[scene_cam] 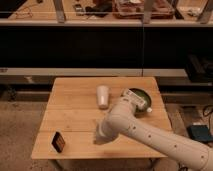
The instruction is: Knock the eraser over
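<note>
Wooden bench (75,102): my claw (101,131) sat low, mid-bench; couldn't tell if it was spread or pressed together. Eraser (58,142) stood upright left of the claw, near but apart, so a low sideways swipe should tip it. White cup (102,96) lay beyond the claw, off that line.

Bare wood lay between the gripper (101,133), low over the front of the table (70,100), and the eraser (58,141); the white cup (102,96) sat well behind, seemingly clear of that path.

The white arm (150,136) stretches in from lower right, its end effector (102,131) pointing down-left.
</note>
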Robot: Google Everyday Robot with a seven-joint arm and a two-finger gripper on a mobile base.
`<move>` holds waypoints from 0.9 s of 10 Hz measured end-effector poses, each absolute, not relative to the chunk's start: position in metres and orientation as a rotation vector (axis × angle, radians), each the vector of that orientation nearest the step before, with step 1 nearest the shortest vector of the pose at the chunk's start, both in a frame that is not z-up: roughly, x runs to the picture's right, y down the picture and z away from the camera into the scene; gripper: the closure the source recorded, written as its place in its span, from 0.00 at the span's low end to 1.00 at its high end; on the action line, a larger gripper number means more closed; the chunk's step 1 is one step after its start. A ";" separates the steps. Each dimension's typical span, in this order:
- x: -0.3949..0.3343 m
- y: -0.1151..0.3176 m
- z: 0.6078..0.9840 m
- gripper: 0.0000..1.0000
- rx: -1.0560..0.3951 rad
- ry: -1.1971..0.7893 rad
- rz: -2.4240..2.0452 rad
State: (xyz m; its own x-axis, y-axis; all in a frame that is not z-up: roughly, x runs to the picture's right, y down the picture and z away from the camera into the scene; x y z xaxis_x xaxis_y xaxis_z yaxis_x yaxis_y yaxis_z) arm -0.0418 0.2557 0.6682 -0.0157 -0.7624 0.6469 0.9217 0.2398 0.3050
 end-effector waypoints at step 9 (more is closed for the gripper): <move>-0.135 0.329 0.669 0.96 -0.299 -1.104 -1.523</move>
State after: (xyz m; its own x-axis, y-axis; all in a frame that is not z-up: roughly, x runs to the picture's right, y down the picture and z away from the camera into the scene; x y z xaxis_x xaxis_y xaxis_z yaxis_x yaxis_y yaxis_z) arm -0.1347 0.3288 0.6688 -0.2948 -0.6347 0.7143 0.8763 0.1186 0.4670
